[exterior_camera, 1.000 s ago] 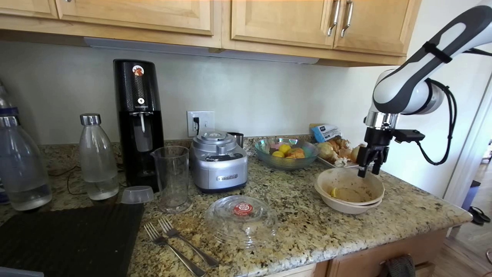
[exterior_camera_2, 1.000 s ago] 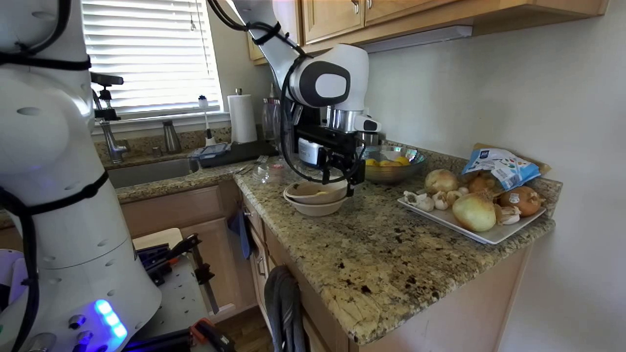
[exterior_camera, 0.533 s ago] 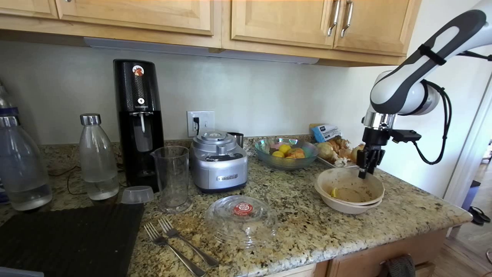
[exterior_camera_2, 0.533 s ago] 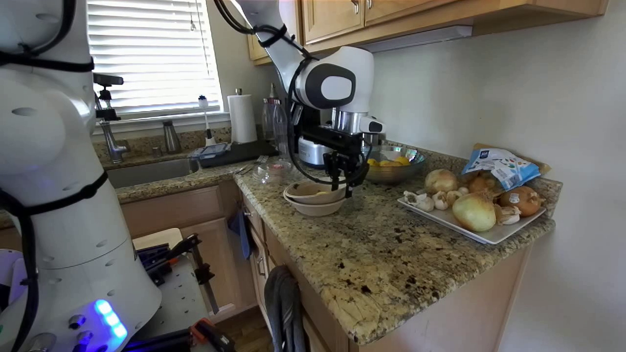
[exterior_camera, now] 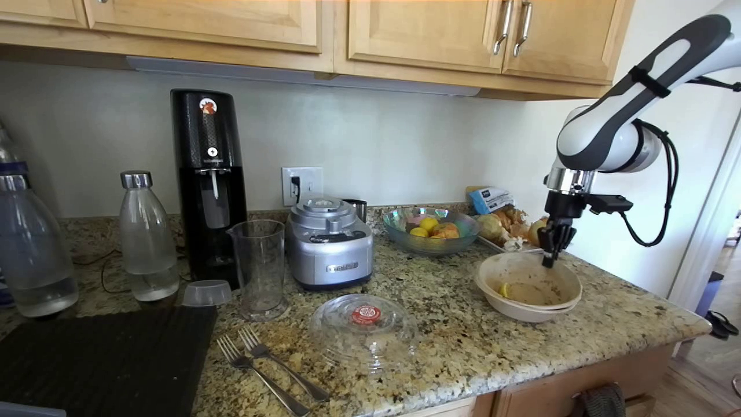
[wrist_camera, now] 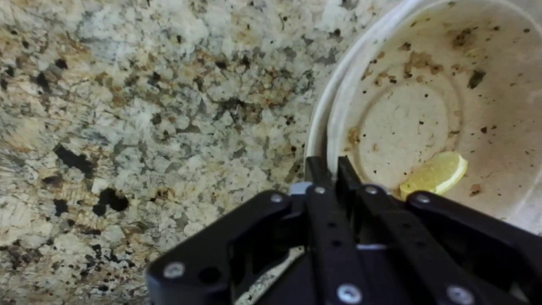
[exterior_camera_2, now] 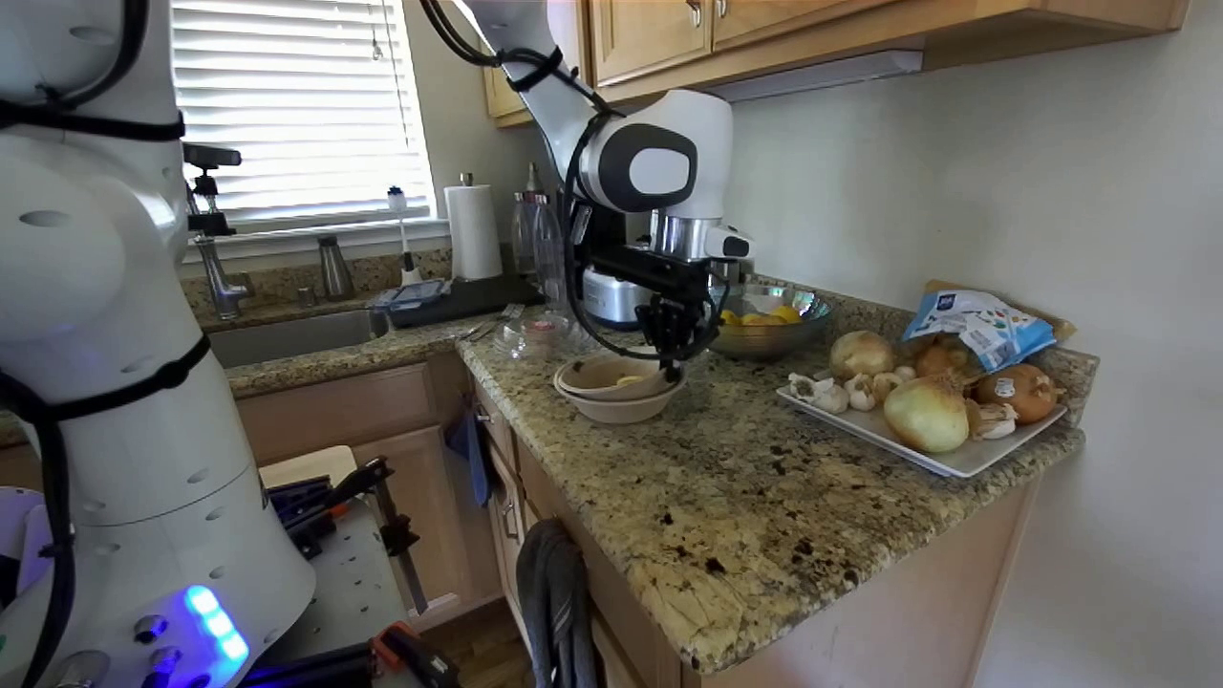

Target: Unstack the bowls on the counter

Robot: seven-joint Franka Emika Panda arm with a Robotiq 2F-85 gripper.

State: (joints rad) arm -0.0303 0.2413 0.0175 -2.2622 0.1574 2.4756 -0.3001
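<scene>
In the wrist view the gripper has its fingers nearly together, clamped, it appears, on the left rim of the upper bowl, which sits nested, slightly off-centre, in the lower bowl on the counter. One finger covers part of the lower rim; whether it touches or traps that rim cannot be told, and if it does, both bowls would probably rise together. A lemon wedge and food scraps lie loose inside, so a hold at one edge alone could let the upper bowl sag, tip and spill them. In an exterior view the bowls stand on the right part of the counter, gripped at the far-right rim; a low swing far and left could knock the glass fruit bowl. In an exterior view the bowls are near the counter's left edge, so a careless set-down there might overhang, while a white plate of onions limits the space to the right.
</scene>
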